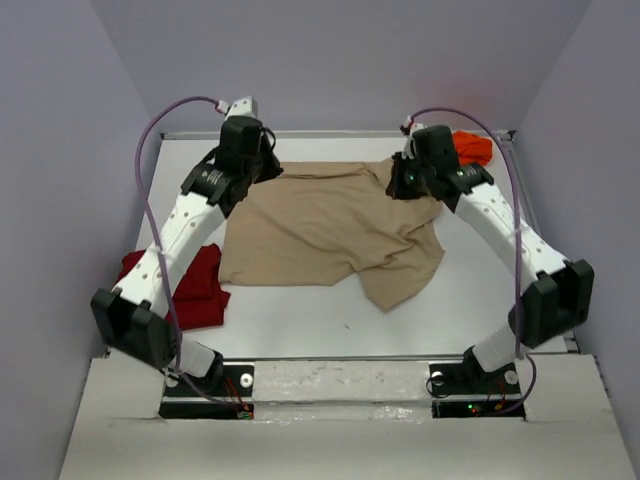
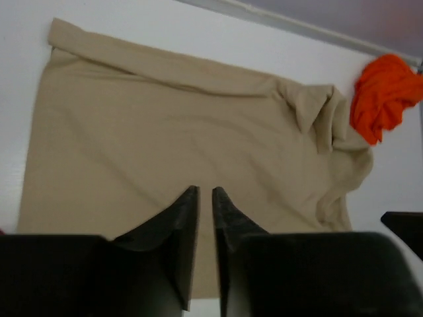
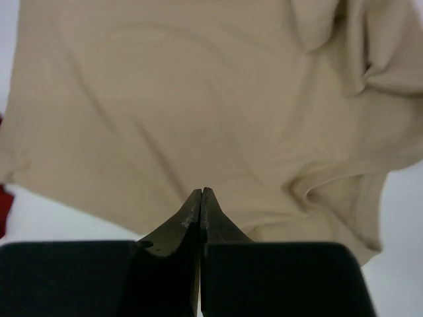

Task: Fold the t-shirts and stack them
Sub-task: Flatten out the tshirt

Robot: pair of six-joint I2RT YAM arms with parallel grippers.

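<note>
A dark red t-shirt [image 1: 185, 285] lies crumpled near the tan t-shirt's [image 1: 320, 225] near left edge, shown whole only from overhead. The tan one, spread mostly flat, looks light and limp, best pinched at two hem corners. Over it the left gripper [image 2: 205, 191] hangs slightly parted and empty and the right gripper [image 3: 201, 191] pressed together on nothing, while the left wrist view shows the orange t-shirt [image 2: 383, 96] bunched past its far right corner.

The tan t-shirt [image 1: 330, 225] lies spread nearly flat, under and ahead of both the left gripper [image 2: 205, 191] and the right gripper [image 3: 201, 191]. Its far edge is turned over in a narrow band, and it is rumpled on the right gripper's side. The orange t-shirt [image 1: 472, 147] sits crumpled just beyond the right gripper. The dark red t-shirt [image 1: 195, 285] lies bunched well behind the left gripper, just beside the tan one.
</note>
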